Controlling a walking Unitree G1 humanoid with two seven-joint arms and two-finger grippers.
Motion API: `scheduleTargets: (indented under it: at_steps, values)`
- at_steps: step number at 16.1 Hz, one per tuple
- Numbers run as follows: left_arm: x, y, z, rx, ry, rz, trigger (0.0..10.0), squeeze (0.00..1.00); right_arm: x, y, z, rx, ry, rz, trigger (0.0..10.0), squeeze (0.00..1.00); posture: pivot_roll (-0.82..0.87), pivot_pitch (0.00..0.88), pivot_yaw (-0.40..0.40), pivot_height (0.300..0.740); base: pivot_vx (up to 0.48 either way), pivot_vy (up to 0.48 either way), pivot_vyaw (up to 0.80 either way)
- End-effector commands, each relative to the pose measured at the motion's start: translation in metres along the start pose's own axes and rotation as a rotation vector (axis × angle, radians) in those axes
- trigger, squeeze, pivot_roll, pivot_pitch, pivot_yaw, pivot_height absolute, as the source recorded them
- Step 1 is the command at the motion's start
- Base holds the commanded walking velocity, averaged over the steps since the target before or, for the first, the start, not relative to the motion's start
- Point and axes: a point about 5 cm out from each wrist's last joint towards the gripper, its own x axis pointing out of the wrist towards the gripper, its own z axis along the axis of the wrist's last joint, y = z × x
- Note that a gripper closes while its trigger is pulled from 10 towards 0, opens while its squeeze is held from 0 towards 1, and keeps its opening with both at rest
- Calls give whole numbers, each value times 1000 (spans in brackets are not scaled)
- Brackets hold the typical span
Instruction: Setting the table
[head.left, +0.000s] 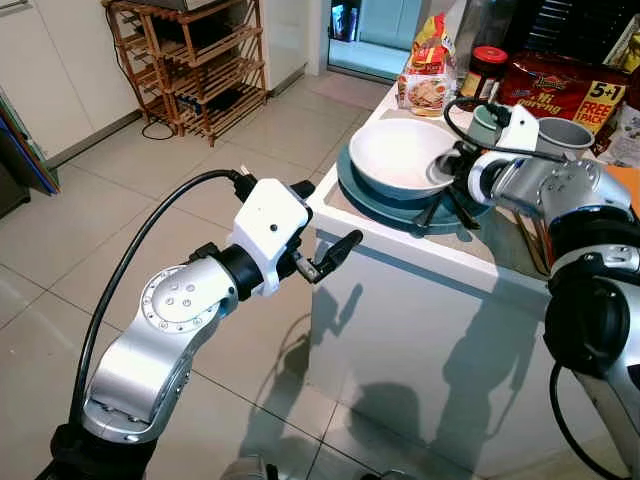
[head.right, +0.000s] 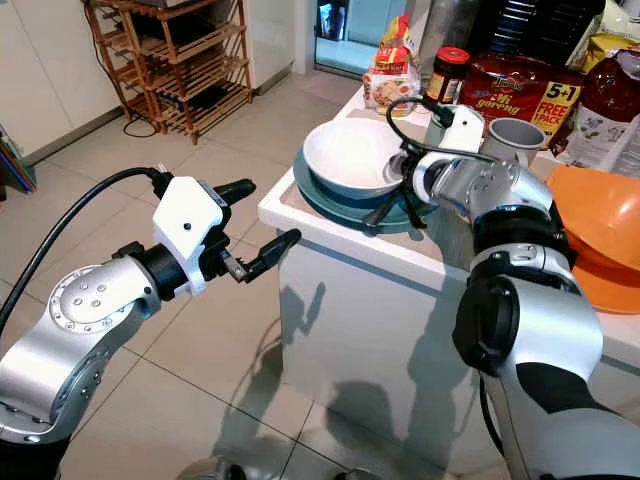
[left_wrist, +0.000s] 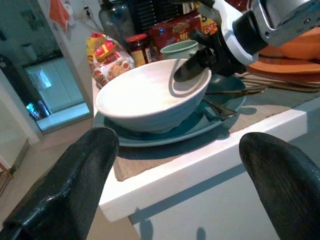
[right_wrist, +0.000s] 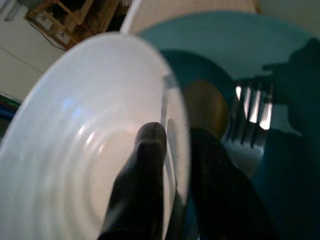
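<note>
A white bowl (head.left: 395, 152) sits inside a teal plate (head.left: 368, 197) on a beige mat at the corner of the white counter (head.left: 400, 300). My right gripper (head.left: 448, 166) is shut on the bowl's rim on the side nearest that arm. In the right wrist view one black finger (right_wrist: 145, 165) lies inside the bowl and the other outside. A fork (right_wrist: 251, 106) and a spoon (left_wrist: 239, 91) rest on the plate beside the bowl. My left gripper (head.left: 324, 218) hangs open in the air just off the counter's corner, holding nothing and pointing at the bowl.
Behind the plate stand a grey-green mug (head.left: 562, 135), a red-lidded jar (head.left: 487, 70) and snack packets (head.left: 428, 70). Orange bowls (head.right: 600, 220) are stacked at the right. A wooden shelf rack (head.left: 195, 60) stands across the tiled floor (head.left: 120, 200).
</note>
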Motion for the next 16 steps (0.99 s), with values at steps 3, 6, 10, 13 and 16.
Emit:
scheduleTargets:
  at_steps: [3,6,10,13,16]
  values:
    - [3,6,2,11,-5,51,10000,0,-6,7,18,-4,-64,31,0,0,117,0,-57,740,0,0,0]
    - [4,18,1,10,2,132,10000,0,-10,13,26,12,-81,64,0,0,115,0,-54,740,0,0,0]
    - [5,37,7,-6,-38,309,10000,0,-35,31,64,10,-319,151,0,0,109,0,-48,740,0,0,0]
    - [5,42,10,-83,-83,385,10000,0,-76,33,71,-47,-681,94,10000,0,87,0,-24,740,0,0,0]
    - [9,39,20,-104,-163,394,10000,0,-116,45,45,-5,-828,310,10000,0,77,11,-3,740,0,0,0]
